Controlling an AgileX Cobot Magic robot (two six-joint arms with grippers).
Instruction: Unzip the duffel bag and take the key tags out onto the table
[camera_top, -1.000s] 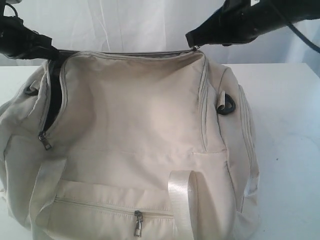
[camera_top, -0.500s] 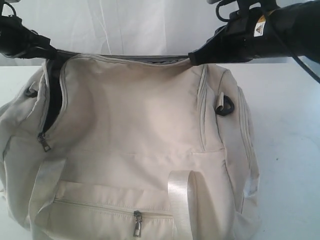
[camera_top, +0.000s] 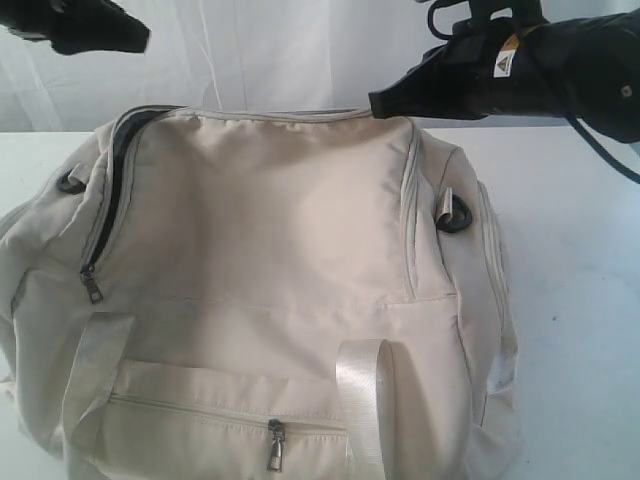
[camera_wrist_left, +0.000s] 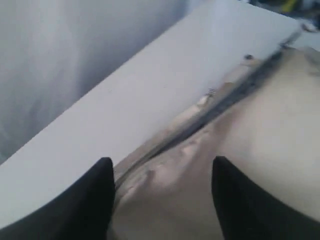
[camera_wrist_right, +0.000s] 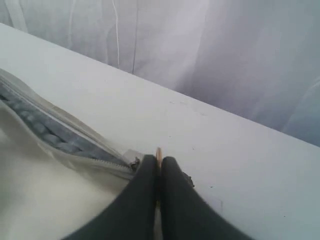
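The cream-white duffel bag fills the near part of the table. Its main zipper gapes along the left end, showing dark lining, and one metal slider hangs at the bottom of that gap. My left gripper hovers above the bag's back left corner, open and empty, with bag fabric under it. My right gripper is shut on the thin metal zipper pull at the bag's back right corner. The key tags are hidden.
A white curtain hangs behind the table. The front pocket is zipped, its pull hanging near the front edge. A webbing handle lies over the bag's front. A dark strap ring sits on the bag's right end.
My left gripper has opened, let go of the bag's back left edge and risen. That edge has sunk back down. The right gripper keeps its pinch at the back right corner.
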